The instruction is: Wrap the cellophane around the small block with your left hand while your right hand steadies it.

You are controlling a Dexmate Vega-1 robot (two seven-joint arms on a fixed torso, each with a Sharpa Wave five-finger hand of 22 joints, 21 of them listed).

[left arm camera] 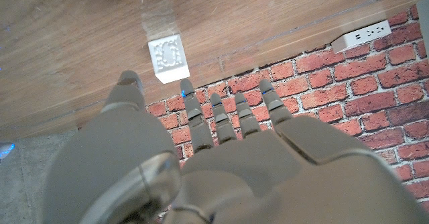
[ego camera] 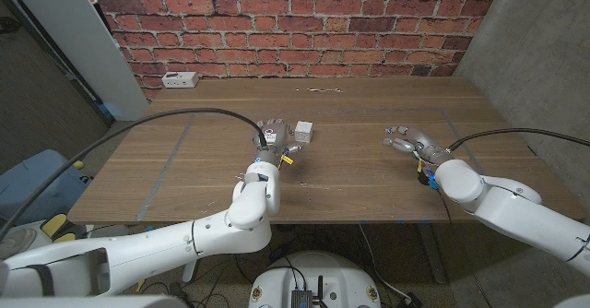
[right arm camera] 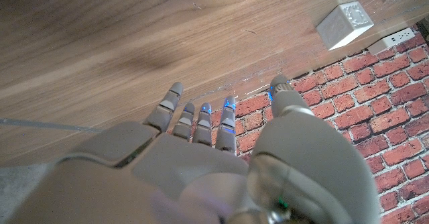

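The left hand sits near the middle of the wooden surface, fingers spread and reaching forward, holding nothing. In the left wrist view its fingers are apart and straight, with the small block just beyond the fingertips and not touched. In the head view the small block stands just to the right of that hand, a white cube with a patterned face. A sheet of clear cellophane lies on the wood around and past the block; its outline is faint and its edges are hard to trace.

The right hand is well apart from the block, toward the right side of the surface, fingers loosely spread and gripping nothing. From the right wrist view its fingers are parted, and the block shows far off.

Bare wood lies between the two hands and in front of them. A white power strip rests at the far left edge against the brick wall, and a thin light-coloured scrap lies near the far edge.
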